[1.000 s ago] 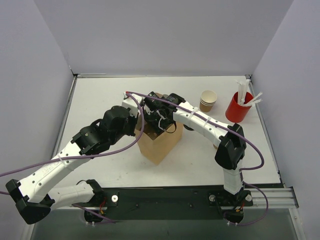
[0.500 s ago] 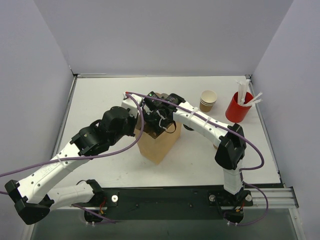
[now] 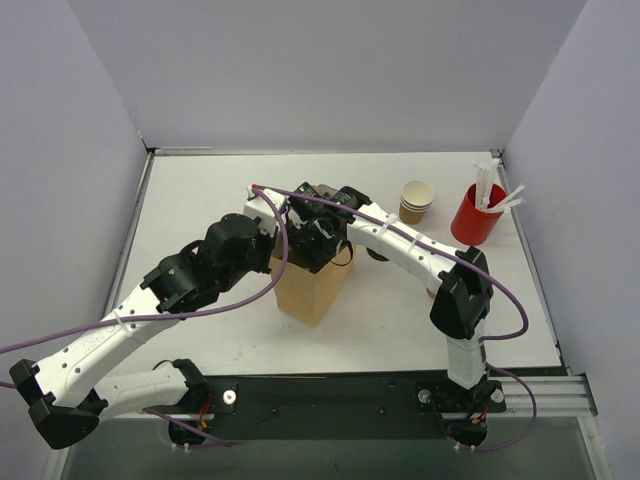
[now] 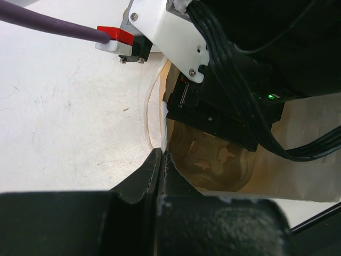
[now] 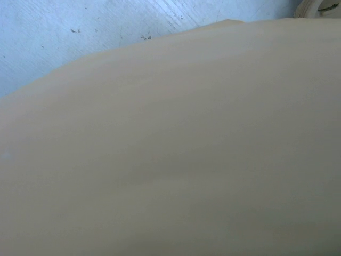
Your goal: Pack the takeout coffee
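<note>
A brown paper bag [image 3: 305,292] stands open at the table's middle. My left gripper [image 3: 271,254] is shut on the bag's left rim; in the left wrist view [image 4: 161,156] the paper edge [image 4: 163,120] runs between the closed fingers. My right gripper [image 3: 318,248] reaches down into the bag's mouth, its fingers hidden inside. Its black wrist [image 4: 229,101] shows above the bag's tan inside [image 4: 224,168]. The right wrist view shows mostly tan bag paper [image 5: 176,160]. A stack of small kraft cups [image 3: 416,200] stands at the back right. No cup shows in the bag.
A red cup with white sticks [image 3: 478,213] stands at the far right, beside the kraft cups. A dark flat thing [image 3: 377,254] lies partly under the right forearm. Grey walls close the left, back and right sides of the table [image 3: 200,190].
The right gripper has sunk a little deeper into the bag. The bag has shifted slightly left and stands straighter. The left gripper keeps its hold on the rim.
</note>
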`<control>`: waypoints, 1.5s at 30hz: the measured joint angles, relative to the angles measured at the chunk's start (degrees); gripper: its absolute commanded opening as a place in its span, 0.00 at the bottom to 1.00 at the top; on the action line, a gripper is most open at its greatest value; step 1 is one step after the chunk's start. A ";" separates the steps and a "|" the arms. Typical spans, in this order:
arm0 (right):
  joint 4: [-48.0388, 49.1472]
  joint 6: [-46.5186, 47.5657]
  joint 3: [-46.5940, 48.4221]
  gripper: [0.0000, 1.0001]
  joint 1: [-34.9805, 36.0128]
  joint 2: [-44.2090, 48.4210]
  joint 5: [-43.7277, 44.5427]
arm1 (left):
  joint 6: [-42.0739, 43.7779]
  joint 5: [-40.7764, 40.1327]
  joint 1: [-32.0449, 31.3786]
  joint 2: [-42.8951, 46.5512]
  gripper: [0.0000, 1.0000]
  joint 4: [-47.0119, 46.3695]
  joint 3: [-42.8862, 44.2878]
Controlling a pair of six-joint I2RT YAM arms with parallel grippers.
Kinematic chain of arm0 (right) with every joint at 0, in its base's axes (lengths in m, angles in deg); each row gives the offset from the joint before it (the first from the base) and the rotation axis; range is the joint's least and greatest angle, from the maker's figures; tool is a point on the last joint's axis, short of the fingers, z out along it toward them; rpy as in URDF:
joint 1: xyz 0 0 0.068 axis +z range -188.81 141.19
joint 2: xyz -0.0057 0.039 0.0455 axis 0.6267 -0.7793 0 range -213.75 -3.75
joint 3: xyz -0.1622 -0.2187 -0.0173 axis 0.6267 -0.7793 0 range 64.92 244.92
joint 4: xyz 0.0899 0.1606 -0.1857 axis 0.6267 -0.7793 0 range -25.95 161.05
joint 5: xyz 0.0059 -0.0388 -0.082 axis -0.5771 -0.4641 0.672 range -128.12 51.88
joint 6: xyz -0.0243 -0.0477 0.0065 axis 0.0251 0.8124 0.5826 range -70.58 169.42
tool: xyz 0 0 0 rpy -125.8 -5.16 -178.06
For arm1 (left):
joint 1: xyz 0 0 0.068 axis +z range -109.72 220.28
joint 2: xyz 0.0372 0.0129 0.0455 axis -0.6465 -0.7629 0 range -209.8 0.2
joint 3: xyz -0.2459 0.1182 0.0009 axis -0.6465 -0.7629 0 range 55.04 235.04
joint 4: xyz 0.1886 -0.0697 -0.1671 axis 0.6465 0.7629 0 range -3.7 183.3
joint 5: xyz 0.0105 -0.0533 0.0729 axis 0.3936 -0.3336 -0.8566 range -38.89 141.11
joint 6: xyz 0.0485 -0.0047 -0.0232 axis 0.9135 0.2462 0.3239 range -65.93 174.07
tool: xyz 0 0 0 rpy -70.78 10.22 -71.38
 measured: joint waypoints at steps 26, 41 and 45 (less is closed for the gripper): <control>-1.60 -0.22 3.78 0.87 -0.07 1.38 -2.38 | -4.59 -0.31 -0.20 0.61 0.00 -0.81 -0.52; -1.73 -0.63 3.96 0.89 -0.17 3.93 -1.01 | -9.44 -1.27 -0.31 0.46 0.00 -3.58 -0.50; -1.46 -0.68 3.96 0.89 -0.26 4.55 -0.52 | -9.42 -1.22 -0.37 0.96 0.00 -4.39 -0.50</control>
